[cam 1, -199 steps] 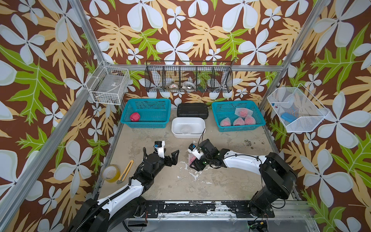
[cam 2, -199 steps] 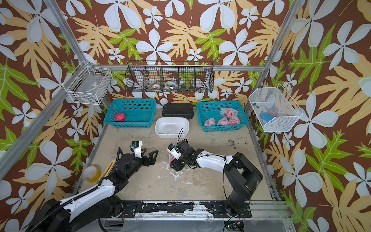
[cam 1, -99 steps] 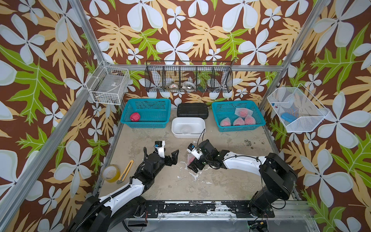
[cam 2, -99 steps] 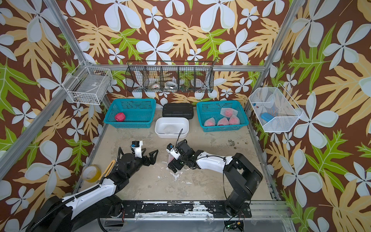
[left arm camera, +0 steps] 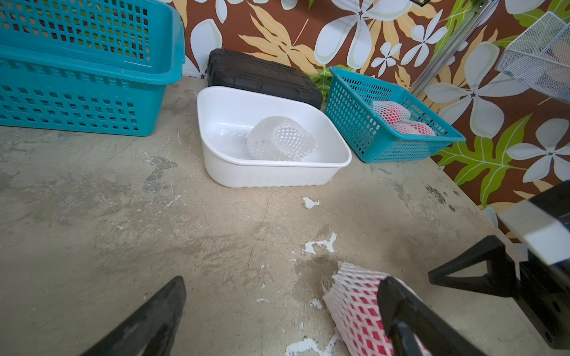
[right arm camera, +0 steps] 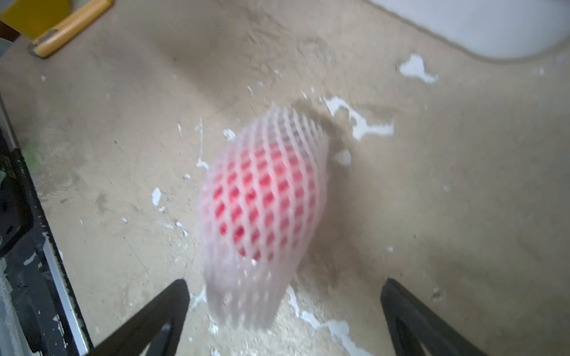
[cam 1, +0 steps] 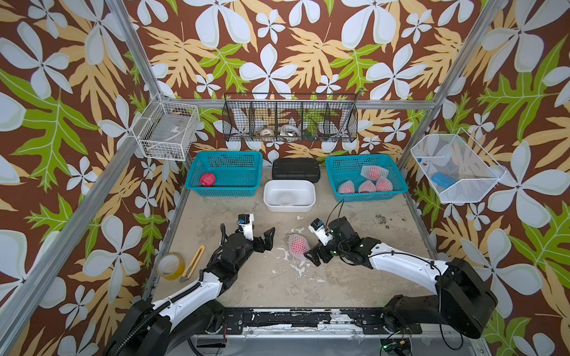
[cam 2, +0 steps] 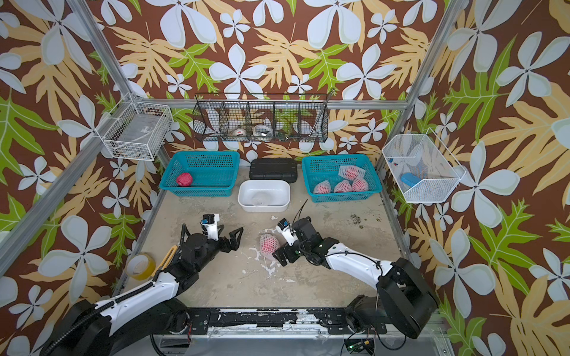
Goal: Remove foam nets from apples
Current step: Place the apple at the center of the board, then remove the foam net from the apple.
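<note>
bench: worn beige tabletop, stained, white paint flakes near the middle. closed in on three sides by brown wallpaper with white flowers and green and tan leaves, on an aluminium frame.

along the back: teal basket with one bare red apple; black case; white tub with one empty foam net; second teal basket with four netted apples. black wire rack above. tape roll and yellow utility knife at the left edge.

work piece: netted apple lying on its side mid-table, between the two arms. right gripper spread wide, gripping nothing; near end of the sleeve just inside the gap between its fingertips, contact not discernible (wrist view blurred). left gripper likewise spread wide and empty, near the apple but apart from it in both top views; apple partly hidden behind one finger in the left wrist view.

materials: sleeve of soft white foam, tubular, diamond mesh, tapered at the ends, red skin showing through the holes. baskets of perforated plastic; tub smooth, rounded corners; fingers black, rigid, triangular.
</note>
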`<state>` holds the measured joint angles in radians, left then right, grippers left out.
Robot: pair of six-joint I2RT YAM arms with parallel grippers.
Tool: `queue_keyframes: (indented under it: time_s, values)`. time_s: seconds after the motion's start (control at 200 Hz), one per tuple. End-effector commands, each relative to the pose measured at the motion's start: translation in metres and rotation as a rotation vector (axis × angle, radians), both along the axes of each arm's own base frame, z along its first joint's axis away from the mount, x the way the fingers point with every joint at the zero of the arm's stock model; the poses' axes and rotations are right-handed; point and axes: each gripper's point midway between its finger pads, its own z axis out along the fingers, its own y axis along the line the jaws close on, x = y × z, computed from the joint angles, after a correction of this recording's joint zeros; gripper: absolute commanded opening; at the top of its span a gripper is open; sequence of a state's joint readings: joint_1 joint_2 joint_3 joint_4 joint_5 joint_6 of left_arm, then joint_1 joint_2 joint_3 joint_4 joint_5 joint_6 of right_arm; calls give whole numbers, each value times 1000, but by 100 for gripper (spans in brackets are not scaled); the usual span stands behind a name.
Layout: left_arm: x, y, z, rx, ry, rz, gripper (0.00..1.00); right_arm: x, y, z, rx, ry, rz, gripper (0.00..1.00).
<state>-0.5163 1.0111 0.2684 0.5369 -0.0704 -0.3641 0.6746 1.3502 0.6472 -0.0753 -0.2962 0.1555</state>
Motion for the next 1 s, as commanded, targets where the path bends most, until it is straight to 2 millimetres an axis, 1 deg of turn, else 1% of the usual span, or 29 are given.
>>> queue_keyframes:
  time_s: [0.0, 0.11, 0.27, 0.375, 0.475, 0.515, 0.561, 0.626, 0.646, 0.671, 0.701, 0.746, 0.851, 0.911, 0.921, 0.996]
  values:
    - [4, -3, 7, -14, -25, -3, 98, -3, 12, 5, 89, 42, -8, 100]
    - [6, -7, 8, -30, -15, -15, 99, -2, 19, -4, 123, 86, -21, 99]
    - [6, -6, 9, -21, -19, -9, 98, -9, 31, -14, 147, 125, 2, 92]
    - [5, -3, 7, -13, -17, -1, 98, -8, 37, -12, 164, 120, -1, 84]
    - [4, -3, 3, -16, -8, 1, 99, -5, 40, -11, 162, 112, -14, 71]
    - [4, -3, 3, -18, -9, 2, 98, -3, 41, -10, 157, 108, -16, 62]
    - [4, -3, 3, -19, -7, 1, 98, -1, 39, -11, 142, 106, -25, 48]
    - [4, -3, 4, -16, -10, 1, 98, 1, 38, -9, 123, 101, -29, 40]
    - [4, -2, 4, -16, -11, 4, 98, 2, 38, -9, 118, 100, -31, 35]
    - [4, -1, 4, -14, -13, 6, 98, 3, 37, -9, 110, 100, -36, 26]
    - [4, 0, 4, -11, -14, 11, 98, 5, 36, -7, 103, 96, -43, 15]
    - [3, 1, 5, -8, -18, 16, 99, 6, 36, -3, 96, 90, -43, 6]
    - [3, 3, 6, -7, -26, 22, 98, 12, 35, 12, 73, 64, -48, 5]
    - [3, 3, 5, -4, -25, 23, 98, 14, 37, 26, 59, 58, -37, 2]
    - [3, 3, 5, -4, -26, 21, 99, 15, 38, 31, 61, 54, -35, 2]
    - [4, 2, 5, 0, -25, 19, 99, 18, 38, 50, 43, 61, -35, 2]
